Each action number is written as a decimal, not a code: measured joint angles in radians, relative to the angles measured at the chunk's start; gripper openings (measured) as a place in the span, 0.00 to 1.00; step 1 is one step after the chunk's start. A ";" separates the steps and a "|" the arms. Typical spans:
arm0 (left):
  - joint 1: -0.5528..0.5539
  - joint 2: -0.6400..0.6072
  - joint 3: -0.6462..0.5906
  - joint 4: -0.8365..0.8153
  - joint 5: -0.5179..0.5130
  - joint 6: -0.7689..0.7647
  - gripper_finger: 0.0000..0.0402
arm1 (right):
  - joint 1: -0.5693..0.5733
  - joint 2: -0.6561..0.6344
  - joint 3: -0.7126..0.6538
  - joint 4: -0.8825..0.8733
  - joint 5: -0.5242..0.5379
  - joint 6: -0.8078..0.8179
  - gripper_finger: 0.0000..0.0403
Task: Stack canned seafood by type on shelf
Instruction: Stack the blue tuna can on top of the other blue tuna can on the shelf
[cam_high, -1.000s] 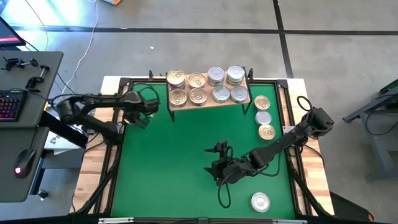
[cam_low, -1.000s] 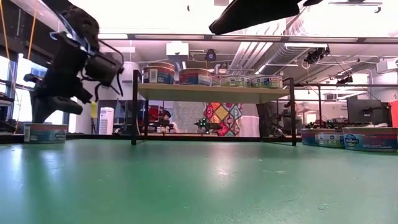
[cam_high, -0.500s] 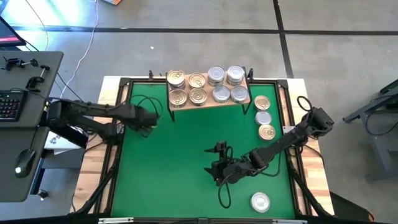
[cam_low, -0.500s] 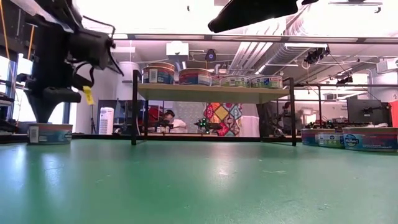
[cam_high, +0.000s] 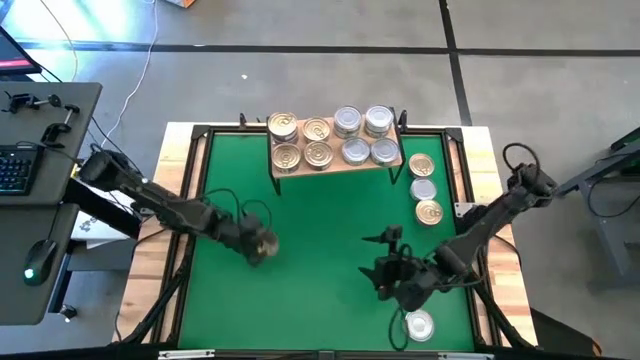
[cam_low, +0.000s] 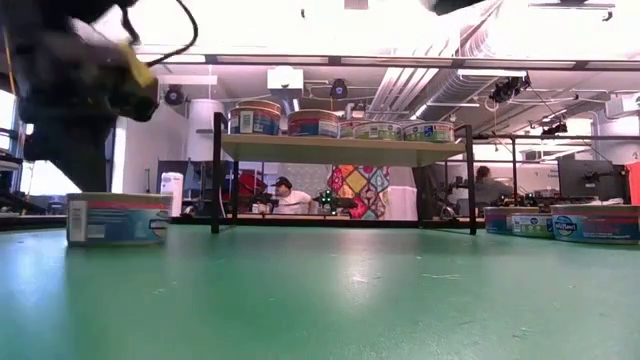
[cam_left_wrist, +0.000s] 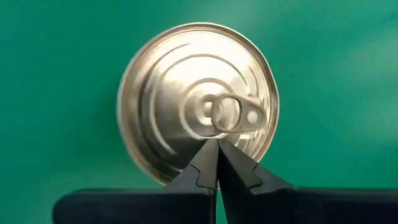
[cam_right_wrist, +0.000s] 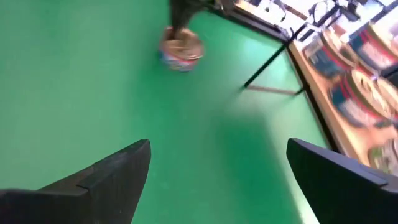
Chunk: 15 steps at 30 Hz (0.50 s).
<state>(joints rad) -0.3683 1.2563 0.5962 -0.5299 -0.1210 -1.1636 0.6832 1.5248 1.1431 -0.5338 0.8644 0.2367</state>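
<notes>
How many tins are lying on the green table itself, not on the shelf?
5. Three in a row right of the shelf, one at the near edge, one under the left gripper. None seems hidden.

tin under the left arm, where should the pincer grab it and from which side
Take the tin by its round side wall, from straight above. It sits flat on the green table, lid up, with open space around it. The left pincer, above it with fingers together, would have to open first.
</notes>
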 joint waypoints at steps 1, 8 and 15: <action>-0.024 0.008 -0.005 0.096 -0.001 0.020 0.00 | 0.006 -0.009 0.000 -0.024 0.000 0.032 0.92; -0.118 0.146 -0.002 0.857 -0.169 0.366 0.00 | -0.013 -0.020 -0.035 -0.144 -0.007 0.214 0.92; -0.156 0.172 0.063 1.016 -0.200 0.597 0.00 | -0.029 -0.019 -0.223 0.065 -0.103 0.233 0.92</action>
<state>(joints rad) -0.5242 1.4288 0.6589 0.4863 -0.3210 -0.5664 0.6543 1.5055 0.9202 -0.4684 0.7610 0.4698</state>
